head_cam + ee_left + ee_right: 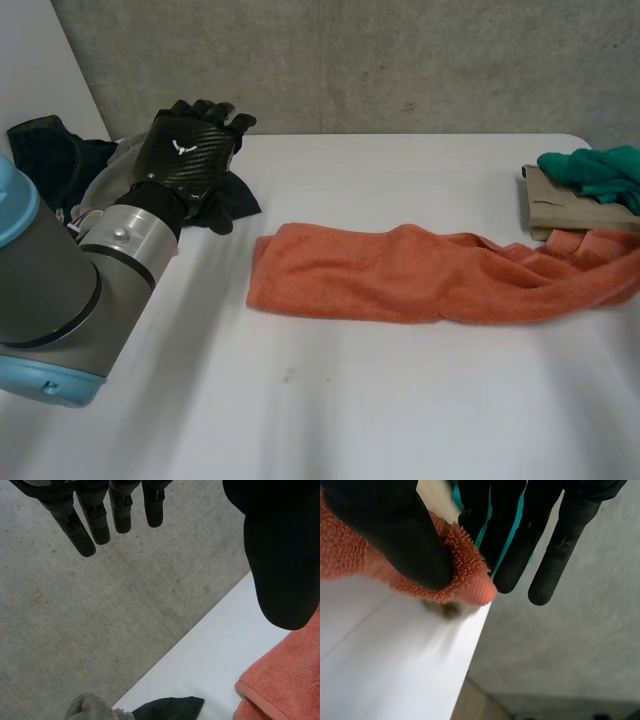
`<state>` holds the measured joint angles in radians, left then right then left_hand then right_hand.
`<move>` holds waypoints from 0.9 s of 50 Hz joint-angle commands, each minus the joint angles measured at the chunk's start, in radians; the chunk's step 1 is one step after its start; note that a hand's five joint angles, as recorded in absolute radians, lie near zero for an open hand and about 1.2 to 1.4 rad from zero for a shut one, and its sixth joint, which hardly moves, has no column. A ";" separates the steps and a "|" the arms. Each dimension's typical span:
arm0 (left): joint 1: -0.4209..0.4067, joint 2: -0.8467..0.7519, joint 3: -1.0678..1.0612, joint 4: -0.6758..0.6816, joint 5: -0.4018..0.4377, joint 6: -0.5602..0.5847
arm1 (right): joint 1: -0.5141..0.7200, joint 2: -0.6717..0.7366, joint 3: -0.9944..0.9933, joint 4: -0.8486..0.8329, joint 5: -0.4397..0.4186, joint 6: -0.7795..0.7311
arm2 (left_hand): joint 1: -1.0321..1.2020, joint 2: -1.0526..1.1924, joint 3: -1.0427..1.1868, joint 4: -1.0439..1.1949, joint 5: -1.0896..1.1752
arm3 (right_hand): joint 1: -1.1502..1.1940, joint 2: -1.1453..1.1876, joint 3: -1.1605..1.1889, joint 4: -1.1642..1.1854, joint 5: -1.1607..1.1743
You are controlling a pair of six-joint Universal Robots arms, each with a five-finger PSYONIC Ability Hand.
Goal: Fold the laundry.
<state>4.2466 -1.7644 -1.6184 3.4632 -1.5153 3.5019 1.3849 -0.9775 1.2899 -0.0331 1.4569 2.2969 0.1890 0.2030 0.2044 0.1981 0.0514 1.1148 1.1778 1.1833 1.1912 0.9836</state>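
1 orange towel [380,275] | left hand [185,150]: fingers straight, empty | right hand [395,540]: pinching orange towel's end | 1 green cloth [595,170], 1 beige cloth [565,205]

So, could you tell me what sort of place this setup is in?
Probably a robotics lab or test room rather than a home: a bare concrete wall stands behind a plain white table, and an orange towel lies spread, with a dark clothes pile nearby.
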 commanded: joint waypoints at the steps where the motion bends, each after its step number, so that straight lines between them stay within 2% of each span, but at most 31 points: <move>1: -0.001 0.031 -0.012 -0.004 -0.013 0.000 | 0.213 -0.107 -0.014 -0.109 0.008 -0.014 | -0.015 -0.028 -0.030 -0.024 -0.051 | 0.281 0.218 0.213 0.205 0.238; 5: 0.013 0.057 -0.023 -0.004 -0.013 -0.001 | 0.382 -0.113 0.011 -0.217 -0.055 -0.017 | -0.015 -0.028 -0.030 -0.024 -0.051 | 0.281 0.218 0.213 0.205 0.238; 7: 0.027 0.072 -0.028 -0.004 -0.008 -0.001 | 0.500 -0.103 0.032 -0.289 -0.133 -0.030 | -0.015 -0.028 -0.030 -0.024 -0.051 | 0.281 0.218 0.213 0.205 0.238; 8: 0.036 0.079 -0.029 -0.004 -0.006 -0.003 | 0.584 -0.087 0.048 -0.339 -0.198 -0.042 | -0.015 -0.028 -0.030 -0.024 -0.051 | 0.281 0.218 0.213 0.205 0.238; 11: 0.045 0.085 -0.031 -0.006 -0.006 -0.003 | 0.680 -0.047 0.063 -0.386 -0.283 -0.050 | -0.015 -0.028 -0.030 -0.024 -0.051 | 0.281 0.218 0.213 0.205 0.238; 12: 0.050 0.086 -0.031 -0.009 -0.006 -0.004 | 0.738 -0.011 0.071 -0.407 -0.337 -0.056 | -0.015 -0.028 -0.030 -0.024 -0.051 | 0.281 0.218 0.213 0.205 0.238; 17: 0.061 0.083 -0.035 -0.018 -0.006 -0.004 | 0.864 0.127 0.052 -0.418 -0.414 -0.097 | -0.015 -0.028 -0.030 -0.024 -0.051 | 0.281 0.218 0.213 0.205 0.238; 20: 0.062 0.082 -0.035 -0.018 -0.008 -0.006 | 0.901 0.207 -0.003 -0.415 -0.393 -0.154 | -0.015 -0.028 -0.030 -0.024 -0.051 | 0.281 0.218 0.213 0.205 0.238; 23: 0.064 0.079 -0.031 -0.016 -0.006 -0.006 | 0.915 0.221 -0.032 -0.406 -0.345 -0.194 | -0.015 -0.028 -0.030 -0.024 -0.051 | 0.255 0.192 0.186 0.179 0.212; 24: 0.062 0.072 -0.026 -0.012 -0.006 -0.006 | 0.913 0.206 -0.034 -0.400 -0.307 -0.203 | -0.015 -0.028 -0.030 -0.024 -0.051 | -0.335 -0.398 -0.404 -0.412 -0.379; 25: 0.061 0.069 -0.020 -0.012 -0.006 -0.006 | 0.911 0.194 -0.031 -0.396 -0.290 -0.201 | -0.015 -0.028 -0.030 -0.024 -0.051 | -0.623 -0.686 -0.692 -0.700 -0.667; 28: 0.056 0.053 0.005 -0.012 -0.006 -0.004 | 0.890 0.129 0.005 -0.392 -0.227 -0.125 | -0.015 -0.028 -0.030 -0.024 -0.051 | -0.940 -1.003 -1.009 -1.017 -0.984; 33: 0.029 0.007 0.069 -0.010 -0.013 0.002 | 0.830 -0.009 0.084 -0.341 -0.152 0.105 | -0.015 -0.028 -0.030 -0.024 -0.051 | -0.940 -1.003 -1.009 -1.017 -0.984; 34: 0.015 -0.019 0.095 -0.010 -0.013 0.000 | 0.795 -0.032 0.106 -0.296 -0.124 0.186 | -0.015 -0.028 -0.030 -0.024 -0.051 | -0.940 -1.003 -1.009 -1.017 -0.984; 37: -0.011 -0.062 0.138 -0.015 -0.013 -0.001 | 0.751 -0.047 0.118 -0.207 -0.084 0.275 | -0.015 -0.028 -0.030 -0.024 -0.051 | -0.940 -1.003 -1.009 -1.017 -0.984; 38: -0.033 -0.096 0.165 -0.015 -0.013 -0.001 | 0.723 -0.050 0.117 -0.124 -0.058 0.321 | -0.015 -0.028 -0.030 -0.024 -0.051 | -0.940 -1.003 -1.009 -1.017 -0.984; 45: -0.137 -0.253 0.271 -0.029 -0.019 0.011 | 0.614 -0.026 0.095 0.156 0.006 0.417 | -0.015 -0.028 -0.030 -0.024 -0.051 | -0.940 -1.003 -1.009 -1.017 -0.984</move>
<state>4.1927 -1.8921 -1.4304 3.4470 -1.5284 3.5033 2.0856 -1.0271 1.4011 -0.0950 1.4179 2.6377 0.1890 0.2030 0.2044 0.1981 0.0513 0.2228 0.2085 0.2036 0.2065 0.0475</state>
